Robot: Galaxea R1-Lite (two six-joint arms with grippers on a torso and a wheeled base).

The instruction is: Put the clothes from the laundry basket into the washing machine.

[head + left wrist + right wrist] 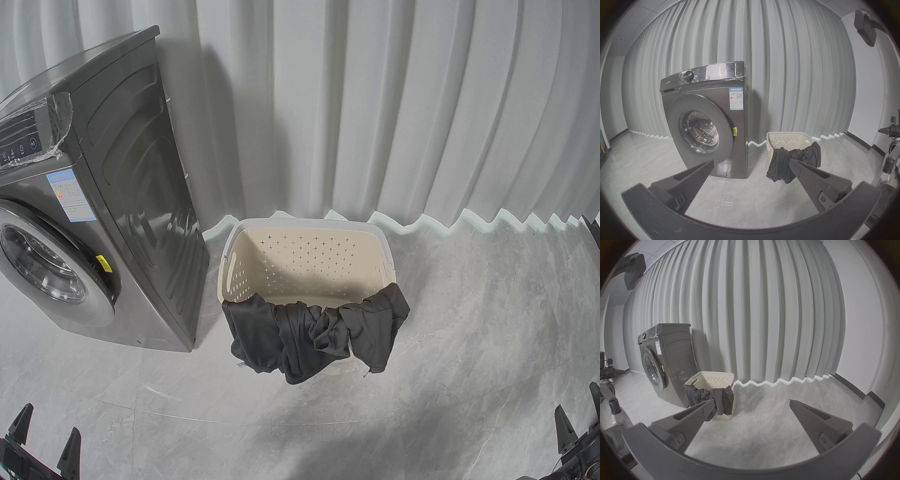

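Left gripper: low at the near left of my head view, fingers spread wide with nothing between them, well apart from the basket.
Right gripper: low at the near right, fingers likewise spread and empty, also well apart from the basket.
Clothes: I see one dark grey bundle draped over the near rim of the basket. It is twisted in the middle and hangs down the outside of the near wall. How much of it lies inside I cannot tell.
Laundry basket: cream, with perforated walls, upright on the floor just right of the washer, its far side close to the curtain.
Washing machine: dark grey front-loader at the far left, standing on the floor.
Door: round, with a glass porthole, on the washer's front; from my left wrist camera it looks shut.
Floor: pale grey, marble-patterned.
Curtain: white and pleated, running along the far side behind washer and basket.
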